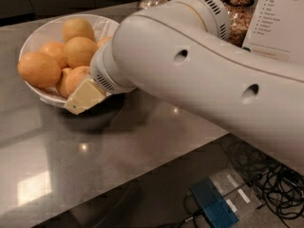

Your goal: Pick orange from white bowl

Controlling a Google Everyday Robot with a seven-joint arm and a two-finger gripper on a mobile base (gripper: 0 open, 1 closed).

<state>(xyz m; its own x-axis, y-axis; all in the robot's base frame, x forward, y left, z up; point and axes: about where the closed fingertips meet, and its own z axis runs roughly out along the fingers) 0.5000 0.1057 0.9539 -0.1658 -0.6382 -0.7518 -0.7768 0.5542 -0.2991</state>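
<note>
We've got the gripper at the white bowl's front rim, left of frame, just beside an orange. We can't tell its grip, and nothing is lifted yet.

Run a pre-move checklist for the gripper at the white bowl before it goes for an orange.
1. Oranges present in the white bowl: ok, several are piled inside.
2. Gripper at the bowl: ok, it sits low at the front rim, right beside the nearest orange.
3. Hold on that orange: cannot tell, the arm covers the contact area.
4. Bowl upright on the table: ok.
5. Arm's clearance from the glass jars behind it: cannot tell, the arm overlaps them in this view.
</note>
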